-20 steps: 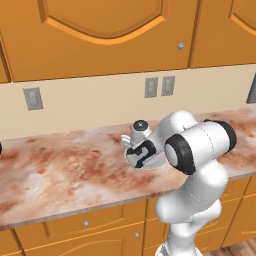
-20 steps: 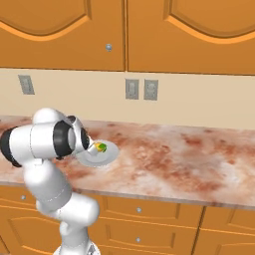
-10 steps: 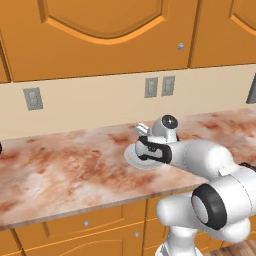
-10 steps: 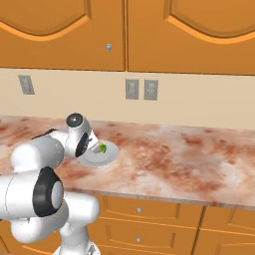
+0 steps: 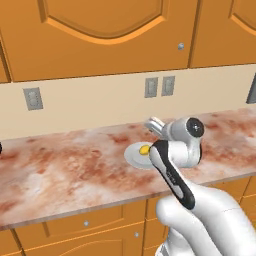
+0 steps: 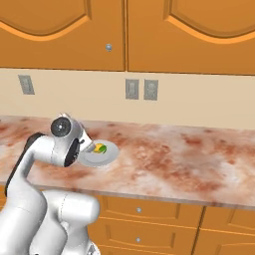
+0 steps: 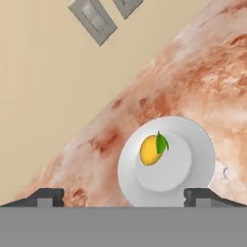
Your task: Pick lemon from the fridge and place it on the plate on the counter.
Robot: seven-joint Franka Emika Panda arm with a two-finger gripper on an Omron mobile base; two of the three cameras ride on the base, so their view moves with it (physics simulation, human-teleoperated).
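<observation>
In the left base view, the small yellow oval lemon lies on the small round white-grey plate, which stands on the long reddish-brown and cream marbled stone counter; the white arm bends in front and covers the right part of the plate, so the gripper itself is hard to read here. The lemon sits free on the plate, with nothing around it, and I judge that the placing is done. In the right base view, the same lemon rests near the middle of the plate, and the hand of the arm is just beside the plate's left edge, apart from the fruit; two grey wall outlets are on the cream wall behind. In the hand view, the lemon with its small green leaf lies inside the shallow rim of the plate, a little off centre. The gripper has its two dark tips far apart at the bottom corners, wide open and empty, which suits a hand that has no more need to grasp.
</observation>
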